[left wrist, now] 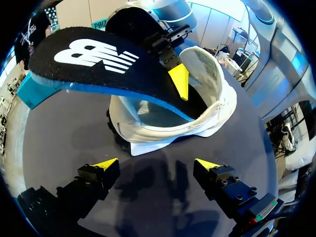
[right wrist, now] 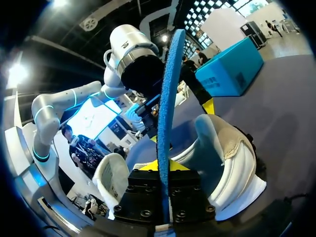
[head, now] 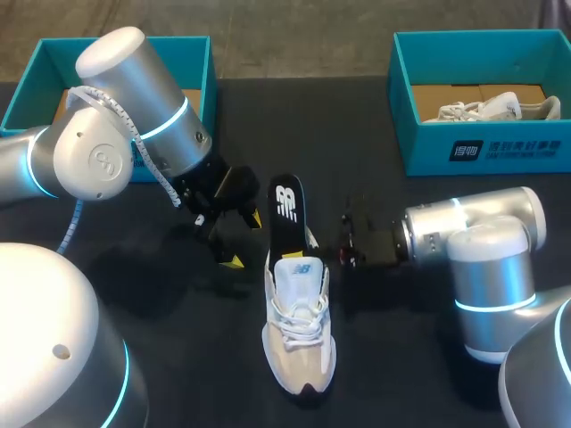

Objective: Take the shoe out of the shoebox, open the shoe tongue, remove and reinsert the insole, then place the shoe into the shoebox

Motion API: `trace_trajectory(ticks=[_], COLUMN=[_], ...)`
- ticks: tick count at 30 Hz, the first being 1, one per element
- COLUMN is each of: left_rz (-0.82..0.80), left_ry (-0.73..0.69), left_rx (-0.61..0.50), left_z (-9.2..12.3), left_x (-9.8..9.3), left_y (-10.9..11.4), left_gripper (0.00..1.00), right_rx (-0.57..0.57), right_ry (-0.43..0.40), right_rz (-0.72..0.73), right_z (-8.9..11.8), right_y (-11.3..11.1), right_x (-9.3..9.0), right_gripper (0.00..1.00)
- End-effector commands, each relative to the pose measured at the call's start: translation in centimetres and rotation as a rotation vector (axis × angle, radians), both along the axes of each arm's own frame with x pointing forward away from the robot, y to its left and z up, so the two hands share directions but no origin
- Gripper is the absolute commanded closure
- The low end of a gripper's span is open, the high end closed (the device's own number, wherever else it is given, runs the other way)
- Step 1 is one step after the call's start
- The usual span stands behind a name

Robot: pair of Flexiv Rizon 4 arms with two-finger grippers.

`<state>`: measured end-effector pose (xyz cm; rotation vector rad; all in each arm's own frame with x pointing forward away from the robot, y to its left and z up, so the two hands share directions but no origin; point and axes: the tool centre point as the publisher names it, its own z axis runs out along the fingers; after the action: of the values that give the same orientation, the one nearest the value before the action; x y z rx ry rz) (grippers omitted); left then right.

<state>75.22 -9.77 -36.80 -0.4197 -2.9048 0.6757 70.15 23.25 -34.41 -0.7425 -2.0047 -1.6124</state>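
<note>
In the head view, the shoe (head: 299, 325) lies on the table (head: 178, 357) near the middle, with its toe toward six o'clock. The black insole (head: 286, 207) sticks out of its heel opening toward twelve o'clock. The left gripper (head: 244, 239) is at ten o'clock from the shoe and the right gripper (head: 350, 241) at two o'clock.

In the left wrist view, the left gripper (left wrist: 157, 165) is wide open and holds nothing. The shoe (left wrist: 207, 106) is just ahead of it, not touching.

In the right wrist view, the right gripper (right wrist: 163, 167) is closed on the insole (right wrist: 168, 98), which passes edge-on between its tips.

I judge that the insole is light, thin and bends easily, so a hold near its heel end is safer. The shoe is soft, and its heel collar looks like the firm place to take
</note>
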Motion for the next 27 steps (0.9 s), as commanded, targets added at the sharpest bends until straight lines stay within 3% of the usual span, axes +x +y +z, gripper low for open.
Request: trace_trajectory(ticks=[1,7,27], left_rz=[0.000,0.000,0.000], left_ry=[-0.001,-0.001,-0.001], left_rx=[0.002,0.002,0.002], left_z=[0.0,0.0,0.0], left_x=[0.0,0.0,0.0], left_y=[0.0,0.0,0.0], left_gripper=[0.00,0.00,0.00], right_rx=[-0.003,-0.002,0.012], right_ry=[-0.002,-0.021,-0.080], right_rz=[0.000,0.003,0.016], right_z=[0.1,0.7,2.3], right_y=[0.1,0.2,0.9], right_x=[0.0,0.3,1.7], right_gripper=[0.83,0.75,0.77])
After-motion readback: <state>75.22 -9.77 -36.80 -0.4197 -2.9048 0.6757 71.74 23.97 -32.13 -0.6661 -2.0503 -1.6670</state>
